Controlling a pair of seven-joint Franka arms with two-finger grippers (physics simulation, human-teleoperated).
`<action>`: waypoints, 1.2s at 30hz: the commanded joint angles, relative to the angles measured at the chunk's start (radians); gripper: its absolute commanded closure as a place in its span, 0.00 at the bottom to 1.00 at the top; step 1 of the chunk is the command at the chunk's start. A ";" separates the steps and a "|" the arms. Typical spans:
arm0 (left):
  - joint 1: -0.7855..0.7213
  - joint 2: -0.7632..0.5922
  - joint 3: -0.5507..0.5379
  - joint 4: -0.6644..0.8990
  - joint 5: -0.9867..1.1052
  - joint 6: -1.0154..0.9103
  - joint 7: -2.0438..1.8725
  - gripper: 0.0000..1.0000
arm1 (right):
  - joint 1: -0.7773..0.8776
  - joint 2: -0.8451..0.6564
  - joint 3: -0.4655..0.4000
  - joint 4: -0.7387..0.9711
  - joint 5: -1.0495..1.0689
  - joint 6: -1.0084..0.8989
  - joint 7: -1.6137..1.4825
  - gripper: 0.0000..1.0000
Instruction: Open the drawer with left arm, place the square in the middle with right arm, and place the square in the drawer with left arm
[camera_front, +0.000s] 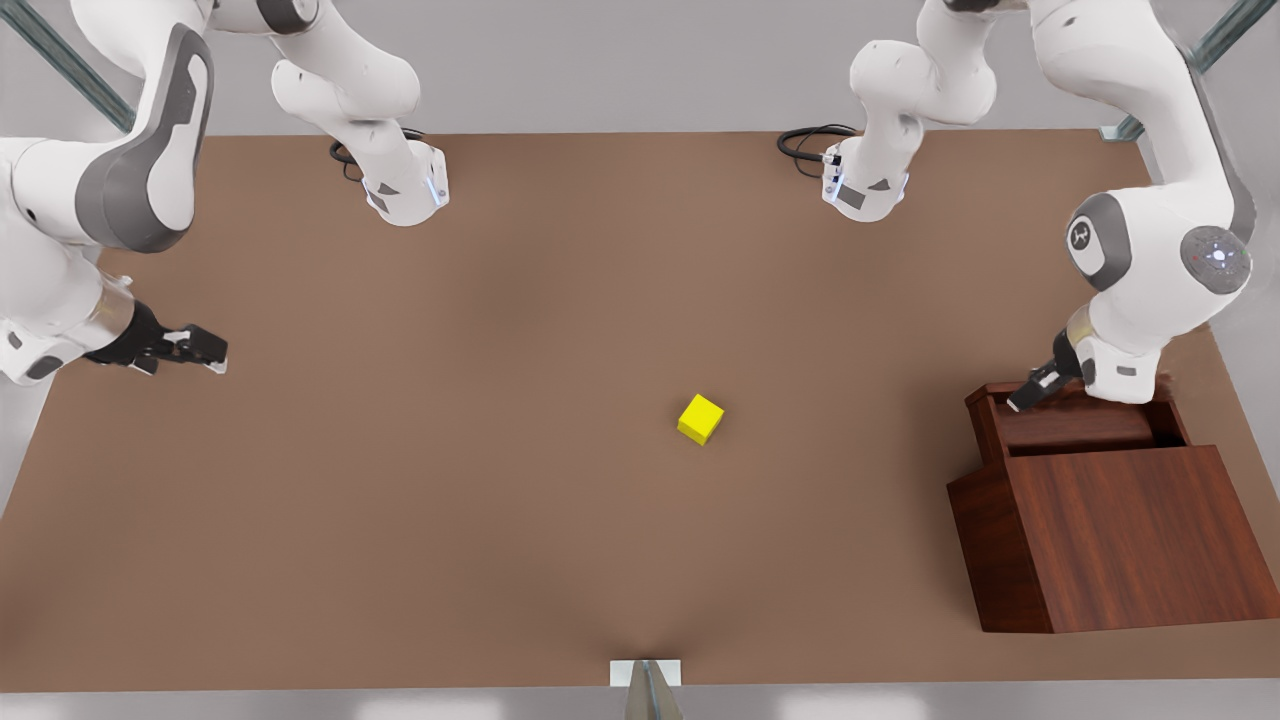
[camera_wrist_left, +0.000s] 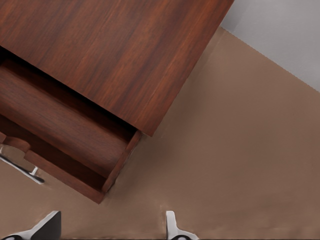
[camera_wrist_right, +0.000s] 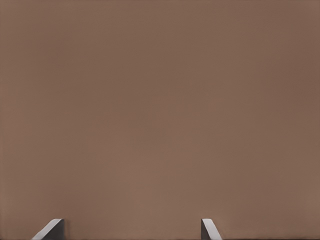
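Yellow cube (camera_front: 701, 418) looks light, rigid, flat-faced: pinch opposite sides; left gripper (camera_front: 1028, 389) spread at open drawer (camera_front: 1080, 425), right gripper (camera_front: 205, 352) spread, waiting.

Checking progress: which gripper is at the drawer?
The left gripper, open by the pulled-out drawer; the right gripper waits, open, over bare table.

bg: grey floor (camera_front: 620, 80) | metal struts (camera_front: 60, 60) in far corners | even light
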 joint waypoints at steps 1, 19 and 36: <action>-0.007 0.038 -0.023 0.060 0.003 -0.031 0.001 0.00 | -0.009 0.000 0.000 0.000 -0.002 0.000 0.000 0.00; -0.079 0.570 -0.446 0.370 0.144 0.080 0.476 0.00 | 0.004 0.000 0.004 0.038 -0.005 0.002 -0.001 0.00; -0.071 0.658 -0.445 0.357 0.047 0.192 0.522 0.00 | 0.001 0.001 0.004 0.040 0.000 0.005 -0.001 0.00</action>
